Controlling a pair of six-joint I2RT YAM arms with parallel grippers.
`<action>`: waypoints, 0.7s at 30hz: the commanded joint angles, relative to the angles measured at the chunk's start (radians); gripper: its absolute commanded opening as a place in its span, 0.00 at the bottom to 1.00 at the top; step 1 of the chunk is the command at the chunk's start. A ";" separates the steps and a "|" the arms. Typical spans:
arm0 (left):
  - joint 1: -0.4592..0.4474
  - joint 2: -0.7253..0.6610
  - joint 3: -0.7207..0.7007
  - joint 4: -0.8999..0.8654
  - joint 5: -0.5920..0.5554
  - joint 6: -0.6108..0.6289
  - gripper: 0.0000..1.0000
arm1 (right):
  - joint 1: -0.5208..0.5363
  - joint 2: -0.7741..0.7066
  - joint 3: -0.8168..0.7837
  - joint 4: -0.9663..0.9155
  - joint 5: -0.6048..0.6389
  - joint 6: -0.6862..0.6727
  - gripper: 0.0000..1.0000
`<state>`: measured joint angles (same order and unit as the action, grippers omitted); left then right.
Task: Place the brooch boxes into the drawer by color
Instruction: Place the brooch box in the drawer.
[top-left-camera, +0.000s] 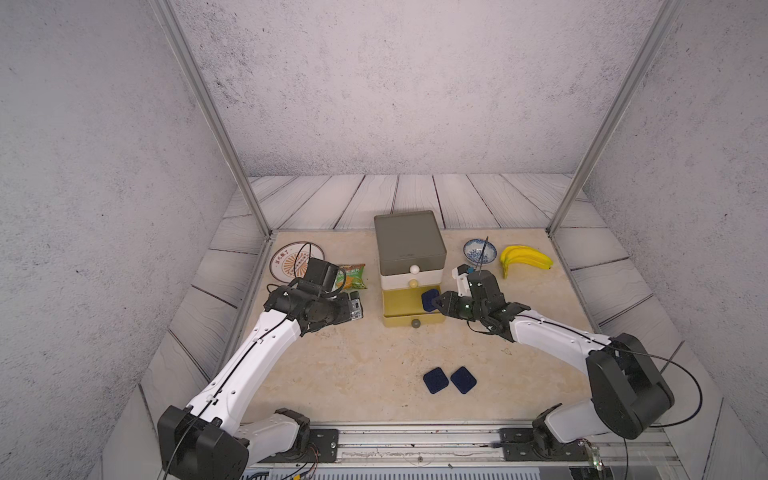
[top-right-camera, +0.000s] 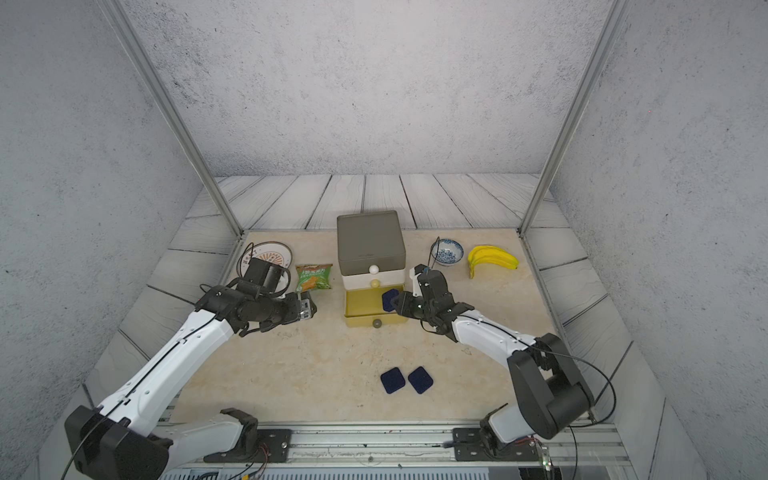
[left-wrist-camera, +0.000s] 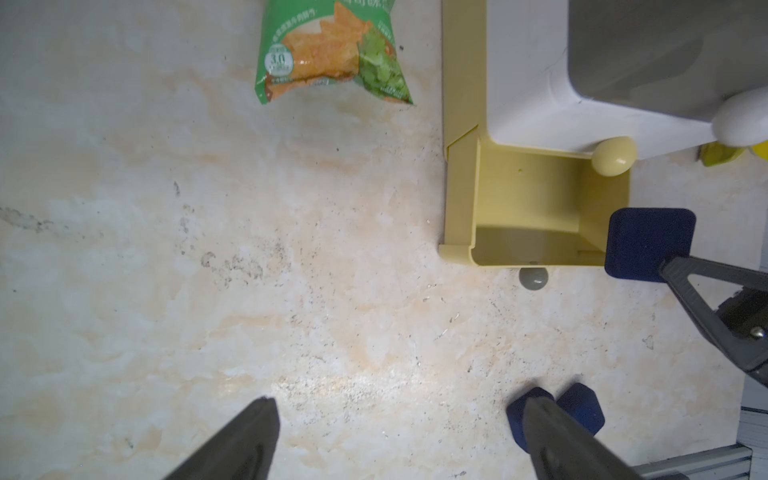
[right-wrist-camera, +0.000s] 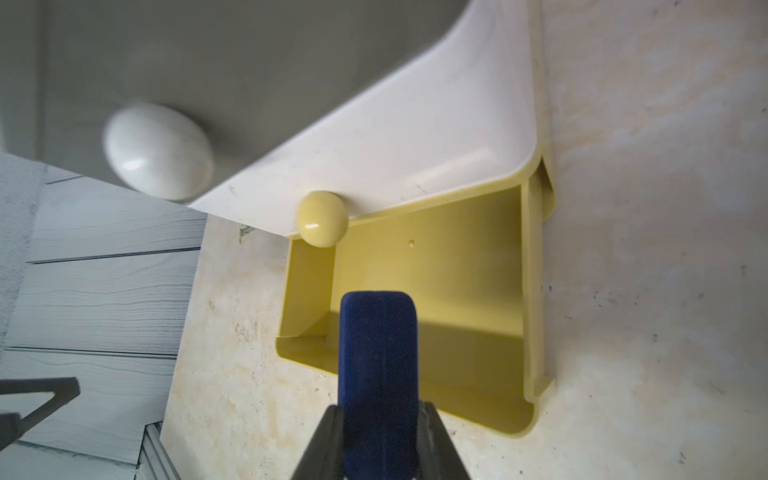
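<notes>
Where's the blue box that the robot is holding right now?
In both top views the blue box is pinched in the right end effector, held over the right side of the open yellow drawer.

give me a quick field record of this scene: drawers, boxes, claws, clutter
yellow drawer: pulled open, nothing seen inside
grey drawer: shut
white drawer: shut
held box: navy, on edge, over the yellow drawer
right claw: shut on held box
left claw: open, empty, near snack packet
loose boxes: two navy, flat, side by side, in front of the drawers
clutter: plate, bowl, bananas
</notes>
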<state>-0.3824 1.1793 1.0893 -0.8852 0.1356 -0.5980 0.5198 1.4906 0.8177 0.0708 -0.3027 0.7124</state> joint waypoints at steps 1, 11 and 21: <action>0.004 -0.030 -0.036 0.002 0.000 0.011 0.98 | -0.009 0.035 0.021 0.020 0.006 -0.024 0.12; 0.004 -0.044 -0.057 0.009 0.019 0.004 0.98 | -0.017 0.141 0.091 0.047 0.003 -0.025 0.14; 0.004 -0.055 -0.081 0.009 0.037 0.005 0.98 | -0.019 0.174 0.116 0.025 0.043 -0.059 0.58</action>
<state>-0.3824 1.1465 1.0298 -0.8772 0.1570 -0.5983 0.5053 1.6722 0.9100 0.1112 -0.2905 0.6823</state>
